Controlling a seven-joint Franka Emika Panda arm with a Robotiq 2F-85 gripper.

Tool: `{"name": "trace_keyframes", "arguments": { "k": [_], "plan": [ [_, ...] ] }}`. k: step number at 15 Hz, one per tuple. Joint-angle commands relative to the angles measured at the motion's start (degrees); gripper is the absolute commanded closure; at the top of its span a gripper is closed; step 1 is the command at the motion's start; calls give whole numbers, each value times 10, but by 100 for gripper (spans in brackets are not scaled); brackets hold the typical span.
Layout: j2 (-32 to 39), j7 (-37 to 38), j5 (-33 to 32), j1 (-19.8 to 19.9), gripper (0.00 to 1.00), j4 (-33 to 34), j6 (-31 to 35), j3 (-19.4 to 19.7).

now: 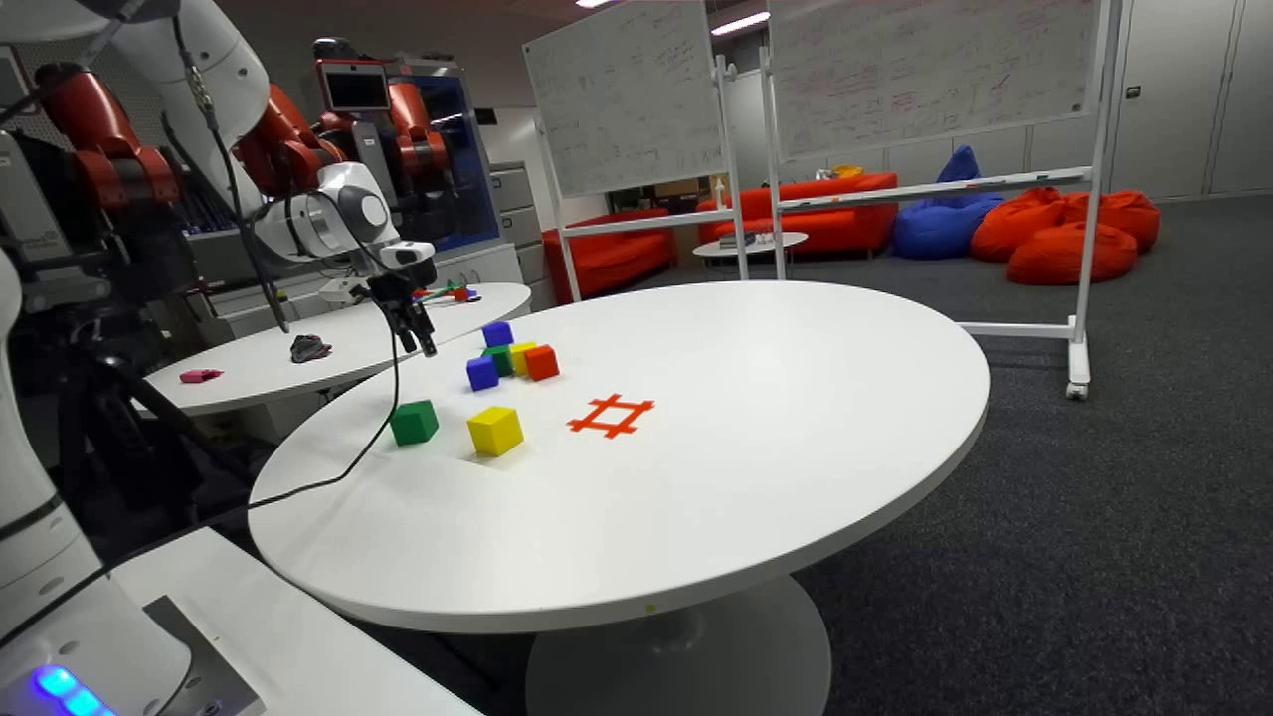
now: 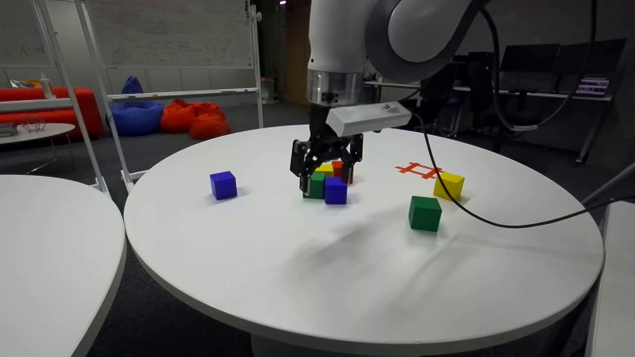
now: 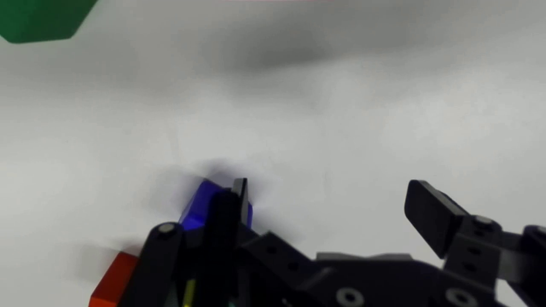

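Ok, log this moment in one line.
Gripper: open, holding nothing | Over: round white table | Nearby cluster: blue cube, green cube, yellow cube, red cube

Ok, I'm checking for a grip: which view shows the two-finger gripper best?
The wrist view: the gripper is largest there, jaws open, holding nothing. Both exterior views show it smaller; in an exterior view, a green cube shows behind it.

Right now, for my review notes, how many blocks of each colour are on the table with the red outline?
Blue blocks: 2
Green blocks: 2
Yellow blocks: 2
Red block: 1
Total: 7
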State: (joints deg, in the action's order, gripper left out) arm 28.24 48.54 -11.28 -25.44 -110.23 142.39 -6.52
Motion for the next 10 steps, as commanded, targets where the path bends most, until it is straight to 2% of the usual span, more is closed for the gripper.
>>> {"name": "trace_keyframes", "arguments": {
  "k": [1,10],
  "plan": [
    [0,-2,12,-5,0,1,-9,4],
    [-1,0,21,-1,0,1,-12,1]
  ]
}}
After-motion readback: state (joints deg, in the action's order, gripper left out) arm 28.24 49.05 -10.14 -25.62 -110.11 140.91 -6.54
